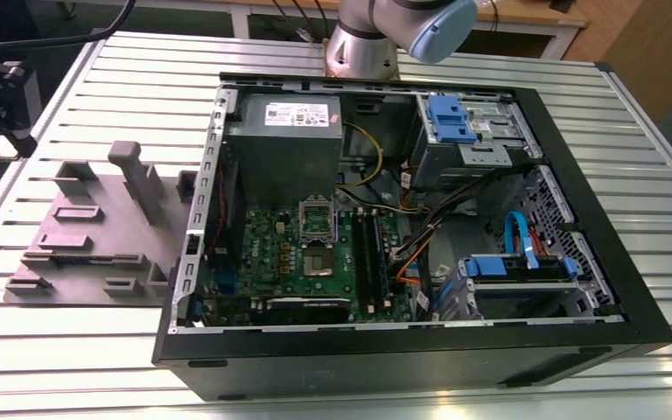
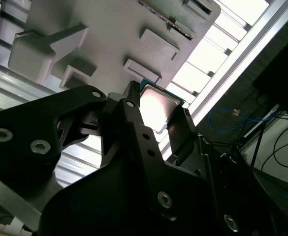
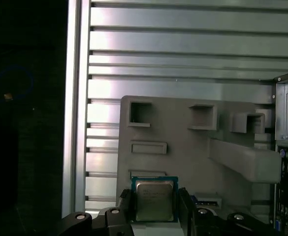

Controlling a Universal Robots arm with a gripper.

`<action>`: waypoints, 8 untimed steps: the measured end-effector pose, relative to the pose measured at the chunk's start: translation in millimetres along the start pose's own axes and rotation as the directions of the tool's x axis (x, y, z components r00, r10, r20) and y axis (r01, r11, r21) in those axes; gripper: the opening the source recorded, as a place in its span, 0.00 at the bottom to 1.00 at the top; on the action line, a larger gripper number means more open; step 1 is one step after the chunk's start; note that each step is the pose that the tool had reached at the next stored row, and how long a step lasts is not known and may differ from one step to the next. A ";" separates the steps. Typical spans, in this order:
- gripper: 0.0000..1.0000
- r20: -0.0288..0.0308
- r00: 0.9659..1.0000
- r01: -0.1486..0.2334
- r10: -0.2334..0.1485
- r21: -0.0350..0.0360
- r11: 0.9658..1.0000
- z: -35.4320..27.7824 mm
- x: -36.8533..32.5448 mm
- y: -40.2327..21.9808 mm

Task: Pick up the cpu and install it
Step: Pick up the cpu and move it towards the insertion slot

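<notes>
- Gripper (image 3: 155, 210) is closed on the cpu (image 3: 155, 196), pinching two edges, over the grey tray (image 3: 183, 147).
- I'd keep it level. In the exterior view, the socket (image 1: 316, 220) lies six o'clock from the grey box (image 1: 283, 153).

Offers a clear drop from above into the lidless case (image 1: 371, 363), but narrows around the socket (image 1: 316, 219), with the grey metal box (image 1: 283, 149) just beyond it and memory slots (image 1: 367, 249) and loose cables (image 1: 418, 236) toward the exterior view's right. Meets posts and raised blocks on the grey fixture (image 1: 91, 227) beside the case, ahead of the gripper (image 3: 155, 202) pinching the cpu (image 3: 155, 194) in both wrist views. Leaves flat slatted worktop (image 1: 80, 385) free along the near edge.
</notes>
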State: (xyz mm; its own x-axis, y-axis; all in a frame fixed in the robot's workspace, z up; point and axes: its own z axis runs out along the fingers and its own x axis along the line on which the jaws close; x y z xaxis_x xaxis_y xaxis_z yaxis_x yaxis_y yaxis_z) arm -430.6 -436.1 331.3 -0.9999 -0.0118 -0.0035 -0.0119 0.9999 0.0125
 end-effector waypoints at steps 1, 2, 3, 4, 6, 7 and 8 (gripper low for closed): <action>0.47 0.000 1.000 0.000 0.000 0.000 1.000 -1.3 -0.1 0.0; 0.47 0.000 1.000 0.000 0.000 0.000 1.000 -2.2 -0.2 0.0; 0.47 0.000 1.000 0.000 0.000 0.000 1.000 -2.2 -0.2 0.0; 0.47 0.000 1.000 0.000 0.000 0.000 1.000 -2.2 -0.2 0.0; 0.47 0.000 1.000 0.000 0.000 0.000 1.000 -2.2 -0.2 0.0; 0.47 0.000 1.000 0.000 0.000 0.000 1.000 -2.3 -0.2 0.0; 0.47 0.000 1.000 0.000 0.000 0.000 1.000 -2.3 -0.2 0.0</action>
State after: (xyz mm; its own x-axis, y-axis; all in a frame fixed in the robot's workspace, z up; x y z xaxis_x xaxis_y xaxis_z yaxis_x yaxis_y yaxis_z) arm -430.4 -436.0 333.6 -0.9999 -0.0118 -0.0034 -0.0118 0.9999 0.0124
